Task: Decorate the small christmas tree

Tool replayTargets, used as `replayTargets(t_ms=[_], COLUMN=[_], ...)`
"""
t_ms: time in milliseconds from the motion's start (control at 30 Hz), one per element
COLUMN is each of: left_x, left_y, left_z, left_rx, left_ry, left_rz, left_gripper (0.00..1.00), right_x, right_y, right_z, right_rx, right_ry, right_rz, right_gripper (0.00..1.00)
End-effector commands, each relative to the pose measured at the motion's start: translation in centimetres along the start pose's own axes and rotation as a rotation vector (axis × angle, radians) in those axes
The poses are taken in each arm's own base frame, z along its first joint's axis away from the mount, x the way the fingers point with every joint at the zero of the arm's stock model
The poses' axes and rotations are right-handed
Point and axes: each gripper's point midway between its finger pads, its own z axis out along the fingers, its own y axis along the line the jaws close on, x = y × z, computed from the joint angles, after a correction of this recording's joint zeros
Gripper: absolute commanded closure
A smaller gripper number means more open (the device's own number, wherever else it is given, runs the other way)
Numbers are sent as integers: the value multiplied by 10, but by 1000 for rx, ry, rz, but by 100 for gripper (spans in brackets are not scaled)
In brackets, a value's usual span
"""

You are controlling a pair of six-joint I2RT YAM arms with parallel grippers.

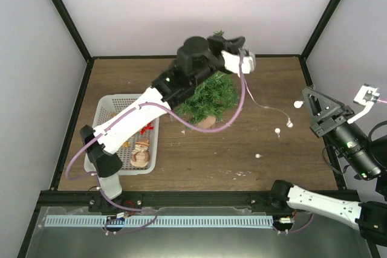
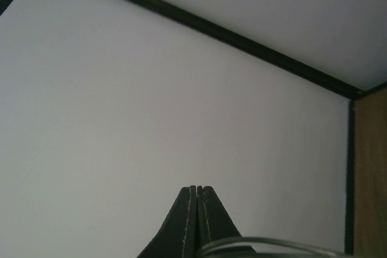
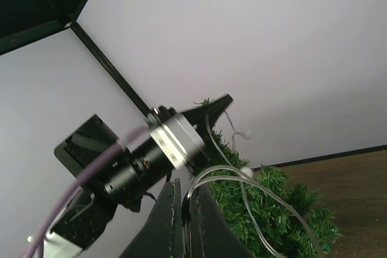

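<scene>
Where the brown wooden table [image 1: 199, 167] lies bare, to the right of the tree and toward its near edge, I have the most room. White walls and black frame posts close off the back and both sides. A white plastic lattice basket [image 1: 103, 110] sits by the left edge with a small tan snowman figure [image 1: 141, 151] inside it.

The small dark-green christmas tree [image 1: 214, 95], bristly and cone-shaped, stands toward the back centre of the table on a round tan base. Its long axis runs from that base to the pointed tip, which shows toward the back wall from overhead; I cannot tell if it stands quite plumb.

My left gripper [image 2: 198, 193] hangs just beside the tip, its black wedge fingers pressed together. I cannot tell whether it pinches anything.

My right gripper [image 3: 186, 187] is well to the right of the tree. It is closed on a thin clear string of round white beads [image 3: 245, 173], which loops across to my left gripper. Some of those white beads [image 1: 258, 156] rest on the wood.
</scene>
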Motion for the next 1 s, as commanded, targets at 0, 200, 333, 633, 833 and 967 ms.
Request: replayTargets(t_ms=[0, 200, 333, 633, 833, 967], left_x=[-27, -23, -17, -34, -36, -36], left_y=[-25, -71, -108, -157, -191, -211], left_z=[-8, -2, -1, -18, -29, -31], left_rx=[-8, 76, 149, 235, 313, 347], left_ry=[-63, -38, -22, -44, -47, -39], left_rz=[238, 356, 400, 423, 436, 435], left_gripper=[100, 100, 100, 100, 100, 100], right_x=[-6, -5, -5, -11, -15, -15], right_y=[-2, -4, -5, -11, -12, -14], right_z=[-11, -14, -15, -25, -29, -32], right_rx=[-31, -41, -43, -39, -42, -42], right_ry=[-30, -32, -33, -52, -61, -63], right_rz=[67, 74, 73, 73, 63, 61], right_gripper=[99, 99, 99, 99, 99, 99])
